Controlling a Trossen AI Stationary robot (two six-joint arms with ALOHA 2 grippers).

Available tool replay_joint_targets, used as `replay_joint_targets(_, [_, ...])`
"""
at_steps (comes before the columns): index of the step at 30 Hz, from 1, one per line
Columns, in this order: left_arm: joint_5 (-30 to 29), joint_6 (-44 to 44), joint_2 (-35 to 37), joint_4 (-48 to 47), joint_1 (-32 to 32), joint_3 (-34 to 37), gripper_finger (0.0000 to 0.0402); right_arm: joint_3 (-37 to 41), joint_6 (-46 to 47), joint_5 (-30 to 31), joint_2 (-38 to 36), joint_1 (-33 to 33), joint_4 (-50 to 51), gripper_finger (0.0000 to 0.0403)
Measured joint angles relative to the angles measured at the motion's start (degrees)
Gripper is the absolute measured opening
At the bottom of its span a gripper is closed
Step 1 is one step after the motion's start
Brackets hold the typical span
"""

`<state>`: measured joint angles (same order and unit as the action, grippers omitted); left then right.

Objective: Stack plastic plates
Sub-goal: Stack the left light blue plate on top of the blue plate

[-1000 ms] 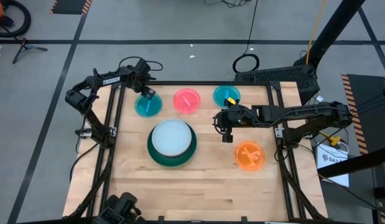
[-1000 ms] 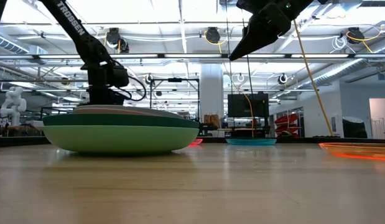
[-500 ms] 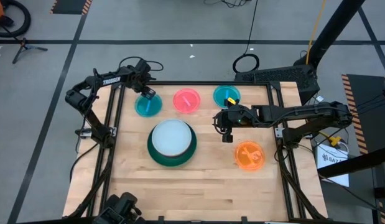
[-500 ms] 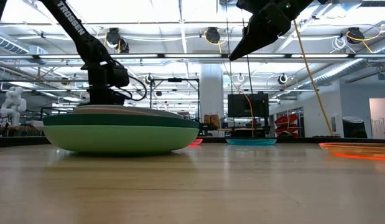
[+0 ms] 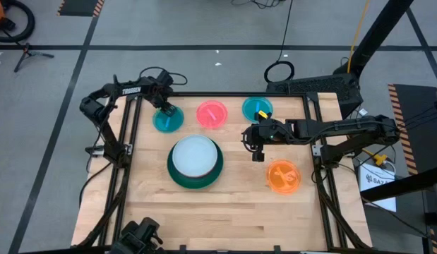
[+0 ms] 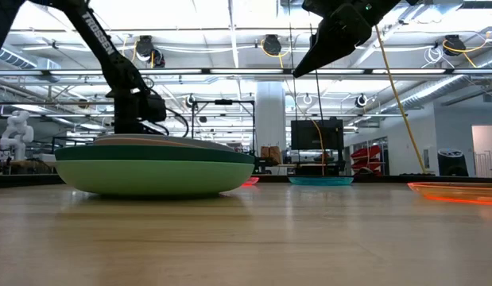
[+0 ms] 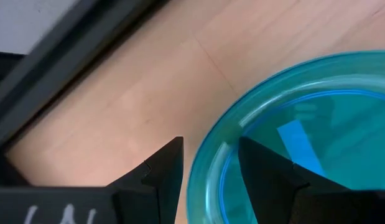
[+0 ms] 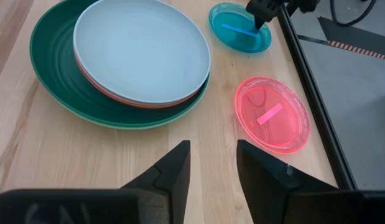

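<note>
My left gripper [image 5: 166,111] is down at the far-left small cyan round plastic plate [image 5: 168,120] near the counter's [image 5: 225,204] back edge; the wrist view shows the plate's rim [image 7: 208,163] sitting in the gap between my two dark fingers [image 7: 161,171], jaws parted narrowly and astride it, not visibly pinching. My right gripper [image 5: 258,154] hangs above bare wood at mid-counter, jaws apart, nothing between them. Stack at counter centre: large dark green round plastic plate [image 5: 195,176] at the visible bottom from above, a light green layer [image 6: 154,176] under it in the low view, a thin red-orange edge [image 8: 139,103] above the green, pale blue medium plate [image 5: 195,156] on top. Hot pink small plate [image 5: 212,114] lies just right of the cyan one, apart from it. A second cyan small plate [image 5: 257,109] sits further right along the back. Orange small plate [image 5: 283,176] lies alone toward the right side, well apart from the stack.
</note>
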<state>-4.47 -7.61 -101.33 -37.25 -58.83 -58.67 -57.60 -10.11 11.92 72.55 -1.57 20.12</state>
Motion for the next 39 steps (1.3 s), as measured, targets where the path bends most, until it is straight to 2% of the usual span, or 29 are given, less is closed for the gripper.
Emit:
replay_joint_targets(19, [0.0, -0.8, -0.9, 0.3, 0.3, -0.1, 0.016, 0.0, 0.0, 0.0, 0.0, 0.0, 0.0, 0.0122])
replay_joint_targets(29, [0.0, -1.2, -1.0, 1.0, 0.4, 0.0, 0.01, 0.0, 0.0, 0.0, 0.0, 0.0, 0.0, 0.0122])
replay_joint_targets(39, [-0.2, -0.6, -1.0, 1.0, 0.3, 0.0, 0.0093, 0.0, 0.0, 0.0, 0.0, 0.0, 0.0, 0.0122])
